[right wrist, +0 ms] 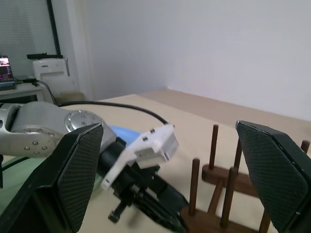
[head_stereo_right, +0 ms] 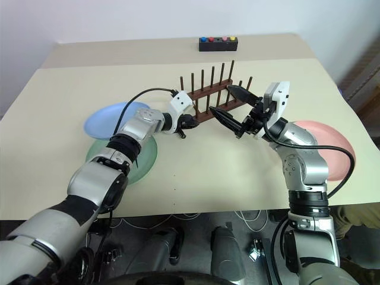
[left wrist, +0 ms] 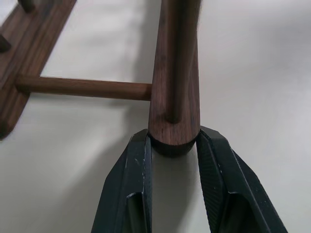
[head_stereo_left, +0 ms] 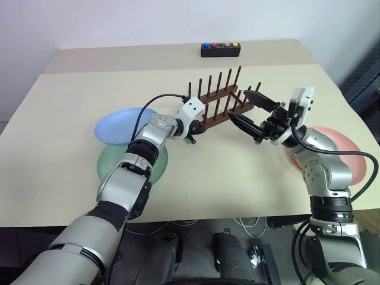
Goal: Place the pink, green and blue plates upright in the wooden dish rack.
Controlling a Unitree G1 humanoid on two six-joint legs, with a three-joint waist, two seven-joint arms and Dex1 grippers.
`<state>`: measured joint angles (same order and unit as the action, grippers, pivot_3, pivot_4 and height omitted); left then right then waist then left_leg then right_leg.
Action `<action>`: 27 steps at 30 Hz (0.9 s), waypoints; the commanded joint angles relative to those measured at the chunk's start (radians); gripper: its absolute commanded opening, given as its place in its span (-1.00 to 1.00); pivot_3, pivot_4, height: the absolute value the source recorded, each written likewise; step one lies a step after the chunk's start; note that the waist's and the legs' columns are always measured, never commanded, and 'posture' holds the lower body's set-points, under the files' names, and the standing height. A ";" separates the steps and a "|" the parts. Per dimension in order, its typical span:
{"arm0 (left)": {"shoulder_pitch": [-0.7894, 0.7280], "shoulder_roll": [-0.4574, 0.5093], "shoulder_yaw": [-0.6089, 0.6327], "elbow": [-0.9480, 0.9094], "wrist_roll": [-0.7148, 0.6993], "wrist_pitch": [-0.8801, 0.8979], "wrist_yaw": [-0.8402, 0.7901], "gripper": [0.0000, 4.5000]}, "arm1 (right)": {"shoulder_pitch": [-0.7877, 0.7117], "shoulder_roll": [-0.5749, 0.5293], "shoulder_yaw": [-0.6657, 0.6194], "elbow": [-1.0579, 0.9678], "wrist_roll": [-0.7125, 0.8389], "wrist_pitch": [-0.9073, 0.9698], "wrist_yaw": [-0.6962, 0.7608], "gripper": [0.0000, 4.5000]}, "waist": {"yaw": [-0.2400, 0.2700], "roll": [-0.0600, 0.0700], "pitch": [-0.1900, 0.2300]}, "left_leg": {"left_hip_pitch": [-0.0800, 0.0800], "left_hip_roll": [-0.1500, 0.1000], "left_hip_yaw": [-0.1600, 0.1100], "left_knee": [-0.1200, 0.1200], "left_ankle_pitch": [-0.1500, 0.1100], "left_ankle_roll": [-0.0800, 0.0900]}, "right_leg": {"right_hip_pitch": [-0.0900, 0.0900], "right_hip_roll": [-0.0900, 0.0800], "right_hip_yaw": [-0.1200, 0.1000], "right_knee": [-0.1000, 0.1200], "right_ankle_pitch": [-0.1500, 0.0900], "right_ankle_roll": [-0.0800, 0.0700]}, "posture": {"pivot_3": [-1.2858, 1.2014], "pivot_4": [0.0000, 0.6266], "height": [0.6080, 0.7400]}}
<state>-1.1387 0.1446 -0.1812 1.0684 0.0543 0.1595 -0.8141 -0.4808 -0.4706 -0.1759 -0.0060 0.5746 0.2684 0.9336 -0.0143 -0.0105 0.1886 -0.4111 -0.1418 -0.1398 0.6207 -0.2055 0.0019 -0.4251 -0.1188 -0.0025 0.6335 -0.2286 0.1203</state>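
Your left gripper [left wrist: 172, 145] pinches the wooden dish rack [left wrist: 175, 77] rail end, seen via wrist cam; right gripper [head_stereo_left: 252, 116] spread wide, empty.

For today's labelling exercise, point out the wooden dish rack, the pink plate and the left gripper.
wooden dish rack [head_stereo_left: 221, 111], left eye view, on its near base rail.
pink plate [head_stereo_left: 347, 148], left eye view, on its bare right part.
left gripper [left wrist: 174, 145], left wrist view, between the fingertips clamping the rack's rail end.

pink plate [head_stereo_left: 341, 148] half behind right arm, green plate [head_stereo_left: 110, 163] under left arm
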 commanded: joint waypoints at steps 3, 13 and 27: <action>0.023 0.058 0.013 -0.137 -0.036 -0.095 -0.170 -0.69 | -0.007 -0.076 -0.078 0.021 0.032 -0.010 0.041 1.00 | 0.001 0.000 0.000 | 0.000 0.000 0.000 0.001 0.000 0.000 | 0.000 0.000 0.000 0.000 0.000 0.000 | 0.03 -0.52 1.00; 0.181 0.097 -0.029 -0.326 -0.051 -0.061 -0.354 -0.69 | 0.006 -0.111 -0.116 0.016 0.039 -0.010 0.038 1.00 | -0.002 0.000 0.000 | -0.001 0.000 0.000 0.001 0.000 0.001 | 0.000 0.000 0.000 0.000 0.000 0.000 | 0.03 -0.52 1.00; 0.274 0.126 -0.099 -0.460 -0.048 -0.004 -0.422 -0.69 | 0.015 -0.110 -0.119 0.001 0.042 -0.013 0.023 1.00 | 0.000 0.000 0.000 | -0.001 0.000 0.000 0.003 -0.001 0.001 | 0.000 0.000 0.000 0.000 0.000 0.000 | 0.03 -0.52 1.00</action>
<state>-0.8674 0.2644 -0.2640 0.6531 0.0109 0.1493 -1.2217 -0.4547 -0.5707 -0.2795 0.0322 0.6031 0.2704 0.9574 -0.0139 -0.0102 0.1885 -0.4117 -0.1414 -0.1395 0.6234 -0.2062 0.0030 -0.4246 -0.1188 -0.0022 0.6336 -0.2286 0.1202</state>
